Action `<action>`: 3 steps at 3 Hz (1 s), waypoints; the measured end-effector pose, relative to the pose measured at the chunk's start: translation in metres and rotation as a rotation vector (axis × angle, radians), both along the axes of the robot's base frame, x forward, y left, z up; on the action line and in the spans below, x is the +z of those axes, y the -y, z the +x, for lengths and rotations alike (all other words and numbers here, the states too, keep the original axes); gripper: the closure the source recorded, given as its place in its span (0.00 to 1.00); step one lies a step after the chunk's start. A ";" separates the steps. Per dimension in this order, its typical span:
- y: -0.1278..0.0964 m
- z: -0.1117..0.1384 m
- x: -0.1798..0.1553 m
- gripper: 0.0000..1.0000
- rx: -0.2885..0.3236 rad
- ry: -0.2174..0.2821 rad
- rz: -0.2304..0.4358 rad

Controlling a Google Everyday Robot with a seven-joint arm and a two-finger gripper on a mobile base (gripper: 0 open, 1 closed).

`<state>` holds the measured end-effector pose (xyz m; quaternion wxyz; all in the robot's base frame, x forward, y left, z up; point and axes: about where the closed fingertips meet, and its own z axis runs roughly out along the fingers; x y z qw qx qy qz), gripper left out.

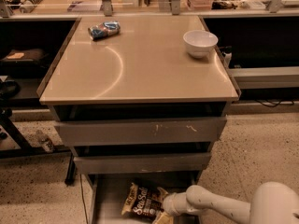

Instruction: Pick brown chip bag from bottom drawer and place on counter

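Gripper [162,214] is sitting low at the bottom edge of the view, at the end of the white arm [216,205] that is reaching in from the right. It is lying against the lower right corner of the brown chip bag [141,201]. It is spread and not pinching the foil.

The bag is lying flat on the floor of the bottom drawer [108,199], just left of the gripper and slightly beyond it, label facing up.

Judging from this, the grasp is the step in hand. Doing it well is likely meaning taking the bag by its crimped edge rather than its puffy middle, squeezing gently so the foil is not slipping out, then pulling back toward the robot before rising.

Directly above the gripper, 2 grey drawer fronts [140,131] are overhanging the tray, so a straight lift is risking a bump. The counter [140,73] is sitting well above and beyond those. On it, a white bowl [200,42] is standing far up and to the right of the gripper, and a small blue drink can [103,30] is lying far up to its left; the broad middle between them is looking like the easiest landing spot.
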<state>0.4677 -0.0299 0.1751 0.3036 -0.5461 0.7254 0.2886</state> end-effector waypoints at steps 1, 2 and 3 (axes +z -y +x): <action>-0.013 0.002 -0.021 0.00 0.038 0.067 -0.038; -0.013 0.003 -0.022 0.19 0.035 0.071 -0.041; -0.013 0.003 -0.022 0.42 0.035 0.071 -0.041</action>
